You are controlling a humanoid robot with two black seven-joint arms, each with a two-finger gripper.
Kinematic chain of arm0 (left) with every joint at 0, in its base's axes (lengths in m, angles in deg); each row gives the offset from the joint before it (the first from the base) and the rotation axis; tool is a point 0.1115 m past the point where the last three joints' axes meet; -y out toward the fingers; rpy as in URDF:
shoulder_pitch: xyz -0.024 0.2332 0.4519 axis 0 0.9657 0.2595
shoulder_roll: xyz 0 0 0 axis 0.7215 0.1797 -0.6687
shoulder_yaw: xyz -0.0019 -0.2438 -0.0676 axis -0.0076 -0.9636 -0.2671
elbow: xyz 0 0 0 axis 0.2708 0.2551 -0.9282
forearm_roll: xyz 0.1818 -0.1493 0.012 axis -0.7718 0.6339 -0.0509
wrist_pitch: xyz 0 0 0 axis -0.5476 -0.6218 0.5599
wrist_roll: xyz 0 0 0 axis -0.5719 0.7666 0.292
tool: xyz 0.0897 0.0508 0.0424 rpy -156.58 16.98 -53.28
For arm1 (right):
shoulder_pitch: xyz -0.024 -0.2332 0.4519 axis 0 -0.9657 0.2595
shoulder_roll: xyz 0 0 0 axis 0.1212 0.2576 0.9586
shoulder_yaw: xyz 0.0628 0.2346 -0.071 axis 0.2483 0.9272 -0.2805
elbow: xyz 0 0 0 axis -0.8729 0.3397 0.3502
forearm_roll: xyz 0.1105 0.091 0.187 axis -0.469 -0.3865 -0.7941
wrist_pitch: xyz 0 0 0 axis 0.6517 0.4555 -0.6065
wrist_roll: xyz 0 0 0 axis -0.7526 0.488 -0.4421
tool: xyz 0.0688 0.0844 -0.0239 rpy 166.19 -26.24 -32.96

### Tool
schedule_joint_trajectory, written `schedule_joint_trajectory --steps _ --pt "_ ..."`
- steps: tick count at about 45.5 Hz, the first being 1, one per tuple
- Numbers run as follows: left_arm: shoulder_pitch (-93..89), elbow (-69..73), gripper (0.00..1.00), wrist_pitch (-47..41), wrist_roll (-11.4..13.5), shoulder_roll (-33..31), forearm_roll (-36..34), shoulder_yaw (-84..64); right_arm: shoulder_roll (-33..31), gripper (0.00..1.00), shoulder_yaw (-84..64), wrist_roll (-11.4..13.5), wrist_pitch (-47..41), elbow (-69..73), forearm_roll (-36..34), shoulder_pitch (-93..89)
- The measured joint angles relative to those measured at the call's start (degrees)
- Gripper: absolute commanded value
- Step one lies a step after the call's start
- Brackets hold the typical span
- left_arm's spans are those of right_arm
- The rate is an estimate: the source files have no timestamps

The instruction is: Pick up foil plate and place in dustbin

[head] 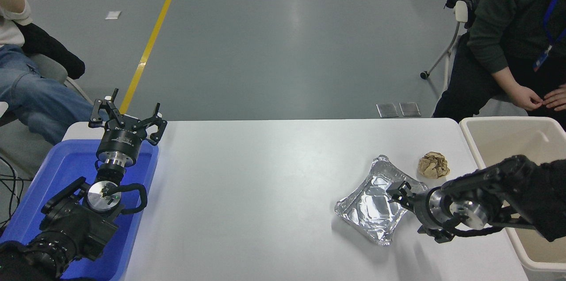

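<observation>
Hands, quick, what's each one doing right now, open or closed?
Left hand: open, empty, parked over the blue tray.
Right hand: at the foil plate; cannot tell.

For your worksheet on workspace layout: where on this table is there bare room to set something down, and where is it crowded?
Free: the wide white stretch between the blue tray and the foil plate, front to back. Crowded: the right end, where the right gripper, paper ball and dustbin cluster.
</observation>
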Motion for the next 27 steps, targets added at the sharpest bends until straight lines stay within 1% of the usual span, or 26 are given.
schedule_joint_trajectory --steps 5,8,12,22,25,27 --pt "0.00 0.00 0.99 0.00 0.00 0.00 0.00 0.00 0.05 0.96 0.92 0.00 1.33 -0.26 0.54 -1.21" --pt "0.01 0.00 0.99 0.00 0.00 0.00 0.00 0.00 0.12 0.88 1.33 -0.01 1.96 -0.37 0.86 -1.71" --pt "0.02 0.00 0.99 0.00 0.00 0.00 0.00 0.00 0.49 0.88 1.66 -0.05 3.11 -0.50 2.12 -2.20" --pt "0.02 0.00 0.99 0.00 0.00 0.00 0.00 0.00 2.56 0.87 2.06 -0.08 8.48 -0.72 9.77 -3.68" --pt "0.02 0.00 0.99 0.00 0.00 0.00 0.00 0.00 3.13 0.85 2.11 -0.08 9.53 -0.76 11.22 -4.10" --pt "0.01 0.00 0.99 0.00 0.00 0.00 0.00 -0.01 3.39 0.80 2.14 -0.08 10.00 -0.79 11.85 -4.32"
